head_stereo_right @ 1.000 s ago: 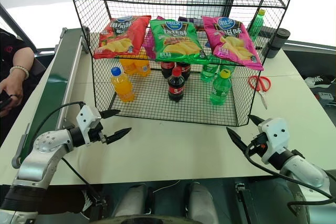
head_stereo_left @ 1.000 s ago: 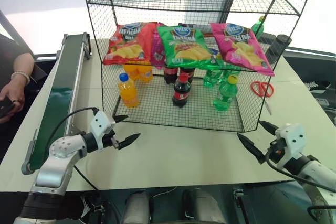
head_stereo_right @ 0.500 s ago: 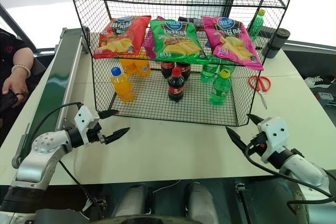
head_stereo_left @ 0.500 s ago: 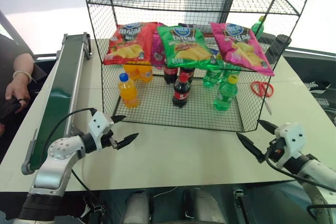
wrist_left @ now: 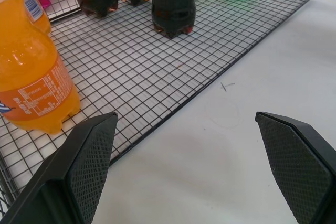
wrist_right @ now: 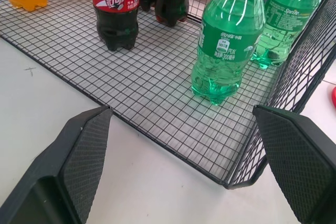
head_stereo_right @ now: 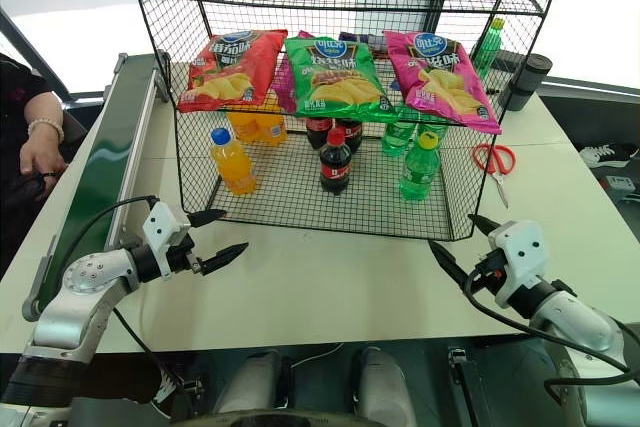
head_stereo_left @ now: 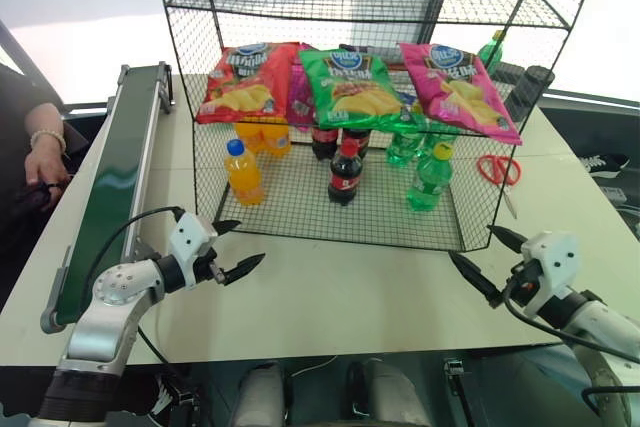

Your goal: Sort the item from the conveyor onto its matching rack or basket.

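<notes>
Top shelf packs are cut off at the frame edge; rear bottles sit half hidden under the chip bags. I see the green soda bottle standing upright, yellow cap up, long axis vertical, on the bottom tier of the black wire rack, right of the front cola bottle and the orange bottle. Conveyor at the counter's left. My left gripper and right gripper hover over the counter before the rack, fingers spread wide, holding nothing.
</notes>
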